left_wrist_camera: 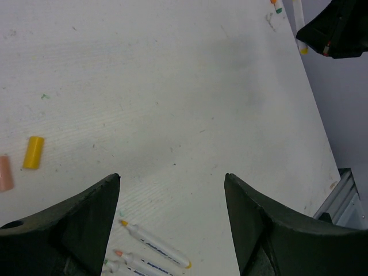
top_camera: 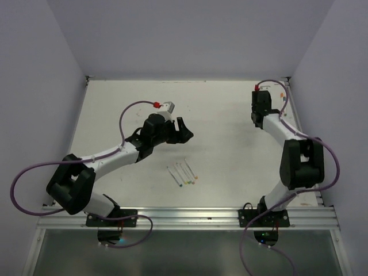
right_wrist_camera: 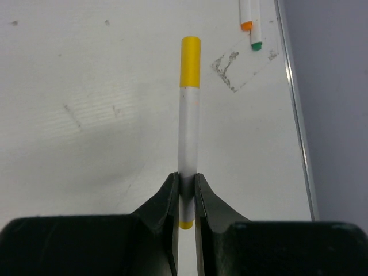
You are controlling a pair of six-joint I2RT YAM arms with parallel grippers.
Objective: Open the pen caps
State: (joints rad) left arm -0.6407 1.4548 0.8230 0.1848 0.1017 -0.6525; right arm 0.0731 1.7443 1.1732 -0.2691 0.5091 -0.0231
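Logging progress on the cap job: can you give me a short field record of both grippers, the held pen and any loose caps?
left gripper: jaws open, empty
right gripper: jaws shut on held pen
held pen: white barrel, yellow cap not yet off
loose cap: yellow, lying flat; pale cap beside it
uncapped pens: lying under the left gripper, tips bare
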